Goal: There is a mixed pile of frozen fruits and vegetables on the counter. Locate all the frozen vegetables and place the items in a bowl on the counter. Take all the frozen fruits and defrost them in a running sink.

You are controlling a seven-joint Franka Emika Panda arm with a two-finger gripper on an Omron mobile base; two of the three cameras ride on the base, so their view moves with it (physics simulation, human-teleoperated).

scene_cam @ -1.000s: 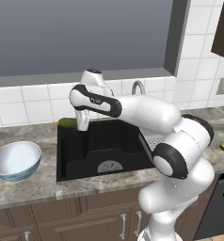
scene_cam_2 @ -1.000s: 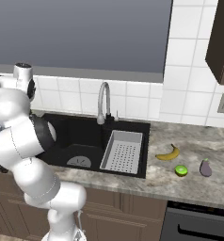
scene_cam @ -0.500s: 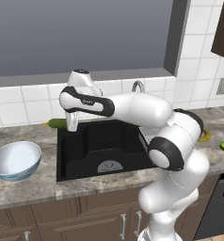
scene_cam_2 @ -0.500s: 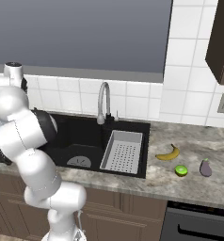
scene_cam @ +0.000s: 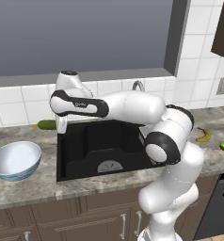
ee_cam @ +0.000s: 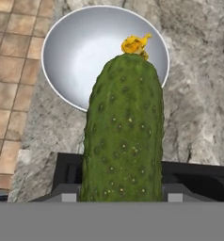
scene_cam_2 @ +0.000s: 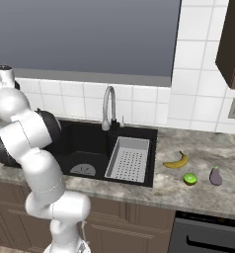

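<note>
Carrying the cucumber (ee_cam: 123, 127) pinched lengthwise in the gripper (ee_cam: 121, 190), above the counter (ee_cam: 194, 94), heading to the bowl (ee_cam: 71, 52) for vegetables.

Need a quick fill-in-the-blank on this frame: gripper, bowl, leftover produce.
The gripper is shut on the ____.
The bowl sits on the counter and holds ____.
On the counter right of the sink, the banana, the lime and the ____ lie apart from one another.
The perforated tray sits inside the ____.

Missing words: cucumber; nothing; eggplant; sink
</note>
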